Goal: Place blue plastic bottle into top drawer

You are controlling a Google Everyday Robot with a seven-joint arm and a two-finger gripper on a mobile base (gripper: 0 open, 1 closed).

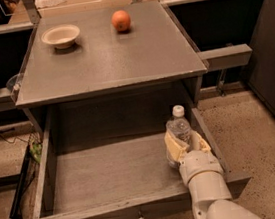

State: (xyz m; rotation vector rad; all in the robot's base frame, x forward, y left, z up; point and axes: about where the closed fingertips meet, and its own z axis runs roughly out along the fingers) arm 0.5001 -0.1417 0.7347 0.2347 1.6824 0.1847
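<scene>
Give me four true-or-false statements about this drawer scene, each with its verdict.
1. The top drawer is shut. False: it is pulled open.
2. The blue plastic bottle stands upright inside the drawer, near its right wall as the camera sees it. True.
3. The end effector hovers above the orange. False: it is down in the drawer, its fingers closed around the bottle.
4. A white bowl and the orange sit apart on the table top. True.
</scene>
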